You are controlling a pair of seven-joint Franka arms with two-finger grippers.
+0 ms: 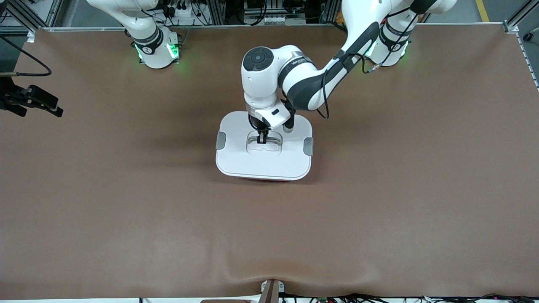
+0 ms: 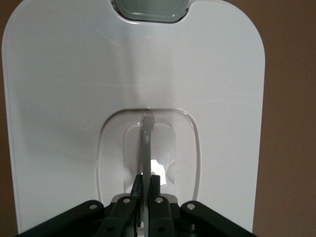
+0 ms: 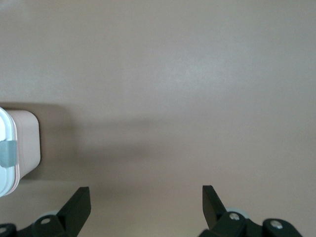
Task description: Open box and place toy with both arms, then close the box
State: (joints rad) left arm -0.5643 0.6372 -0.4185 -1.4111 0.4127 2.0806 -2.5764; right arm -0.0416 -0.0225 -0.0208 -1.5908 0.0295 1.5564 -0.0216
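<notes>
On the middle of the brown table (image 1: pixel 84 189), the left gripper (image 1: pixel 262 139) is clamped on the thin handle (image 2: pixel 146 143) of the lidded white box (image 1: pixel 264 145), which could slip free, while the right gripper (image 3: pixel 145 202) waits spread apart over bare table; no toy visible.

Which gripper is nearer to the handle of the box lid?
Left. The left gripper is shut on the handle in the lid's recess on the box. The right gripper is open above bare table, beside the box.
</notes>
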